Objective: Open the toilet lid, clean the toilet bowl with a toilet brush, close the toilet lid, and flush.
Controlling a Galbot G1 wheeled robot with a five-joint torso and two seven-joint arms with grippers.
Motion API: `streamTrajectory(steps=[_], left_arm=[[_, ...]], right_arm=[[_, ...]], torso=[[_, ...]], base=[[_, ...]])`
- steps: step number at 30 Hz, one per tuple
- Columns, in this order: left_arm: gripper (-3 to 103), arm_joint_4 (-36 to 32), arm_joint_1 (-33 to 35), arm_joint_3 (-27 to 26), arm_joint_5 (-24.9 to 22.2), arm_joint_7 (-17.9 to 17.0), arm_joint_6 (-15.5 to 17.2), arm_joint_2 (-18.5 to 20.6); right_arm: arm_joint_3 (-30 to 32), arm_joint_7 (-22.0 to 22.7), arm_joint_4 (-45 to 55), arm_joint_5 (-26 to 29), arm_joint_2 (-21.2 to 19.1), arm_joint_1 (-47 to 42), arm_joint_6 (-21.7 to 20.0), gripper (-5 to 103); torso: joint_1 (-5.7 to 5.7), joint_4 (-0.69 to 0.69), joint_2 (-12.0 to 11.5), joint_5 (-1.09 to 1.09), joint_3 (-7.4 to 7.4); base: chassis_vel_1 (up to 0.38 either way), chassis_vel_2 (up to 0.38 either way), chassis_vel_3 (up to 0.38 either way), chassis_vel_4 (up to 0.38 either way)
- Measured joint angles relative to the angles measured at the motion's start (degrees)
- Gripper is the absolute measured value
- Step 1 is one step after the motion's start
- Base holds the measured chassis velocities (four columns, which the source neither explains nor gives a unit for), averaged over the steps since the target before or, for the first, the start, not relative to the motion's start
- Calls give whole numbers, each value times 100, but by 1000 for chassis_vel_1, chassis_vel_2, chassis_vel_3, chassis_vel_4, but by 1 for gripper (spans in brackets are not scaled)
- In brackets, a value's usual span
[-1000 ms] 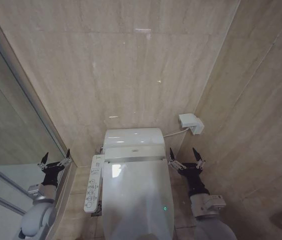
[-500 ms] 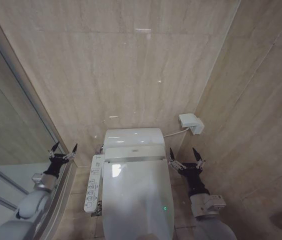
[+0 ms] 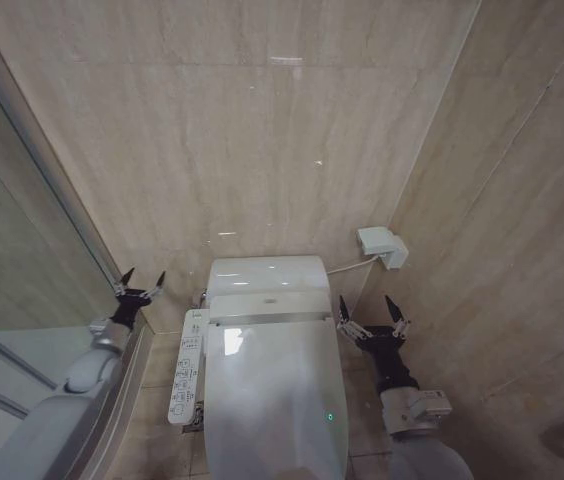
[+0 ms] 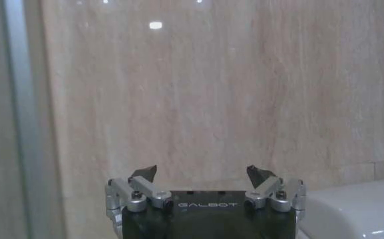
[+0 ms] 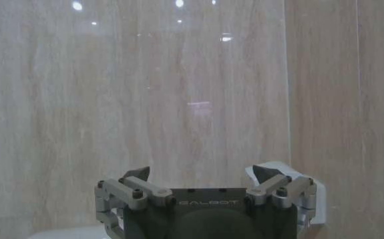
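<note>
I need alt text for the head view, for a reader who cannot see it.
A white toilet with its toilet lid closed stands against a beige tiled wall. The open left gripper and open right gripper hover on either side.

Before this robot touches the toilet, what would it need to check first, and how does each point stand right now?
1. Lid is down and needs opening: ok, shut.
2. Left tool open and empty: ok.
3. Right tool open and empty: ok.
4. Both tools apart from the lid: ok, one at each side.
5. Control panel beside the lid, out of the left tool's way: ok.
6. Brush located: cannot tell.
</note>
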Motion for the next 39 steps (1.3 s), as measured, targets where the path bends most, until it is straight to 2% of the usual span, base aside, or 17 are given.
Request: streamTrajectory(steps=[6, 7, 14, 15, 17, 21, 22, 23, 26, 29, 30, 39], left_arm=[[93, 538, -491, 496, 12, 242, -104, -149], [81, 653, -583, 559, 23, 338, -149, -159], [81, 1076, -967, 927, 111, 695, -387, -153], [54, 1126, -1006, 973, 116, 775, -427, -138], [54, 1188, -1042, 1012, 125, 871, -478, -121], [54, 1561, -1191, 1173, 443, 1155, -879, -44], [54, 1561, -1191, 1173, 443, 1155, -879, -44], [26, 1640, -1212, 1196, 539, 1223, -977, -23], [26, 1878, -1270, 1203, 798, 1580, -1221, 19], [26, 2002, -1314, 1206, 872, 1727, -1298, 30], [2, 2072, -1344, 1214, 895, 1793, -1339, 34], [0, 2542, -1561, 1277, 1340, 2154, -1699, -10]], right_arm=[[0, -1, 0, 0, 0, 1, 0, 100], [0, 0, 0, 0, 0, 1, 0, 100], [0, -1, 0, 0, 0, 1, 0, 100], [0, 0, 0, 0, 0, 1, 0, 100], [0, 0, 0, 0, 0, 1, 0, 100], [0, -1, 0, 0, 0, 1, 0, 100], [0, -1, 0, 0, 0, 1, 0, 100], [0, -1, 0, 0, 0, 1, 0, 100], [0, -1, 0, 0, 0, 1, 0, 100], [0, 0, 0, 0, 0, 1, 0, 100], [0, 0, 0, 0, 0, 1, 0, 100], [0, 0, 0, 0, 0, 1, 0, 100]], torso=[[0, 1, 0, 0, 0], [0, 1, 0, 1, 0], [0, 0, 0, 1, 0], [0, 0, 0, 1, 0], [0, 1, 0, 1, 0], [0, 1, 0, 0, 0], [0, 1, 0, 0, 0], [0, 1, 1, 0, 0], [0, 1, 1, 0, 0], [0, 2, 1, 0, 0], [0, 1, 1, 0, -1], [0, 1, 1, 0, -1]], base=[[0, 0, 0, 0], [0, 0, 0, 0], [0, 0, 0, 0], [0, 0, 0, 0], [0, 0, 0, 0], [0, 0, 0, 0], [0, 0, 0, 0], [0, 0, 0, 0], [0, 0, 0, 0], [0, 0, 0, 0], [0, 0, 0, 0], [0, 0, 0, 0]])
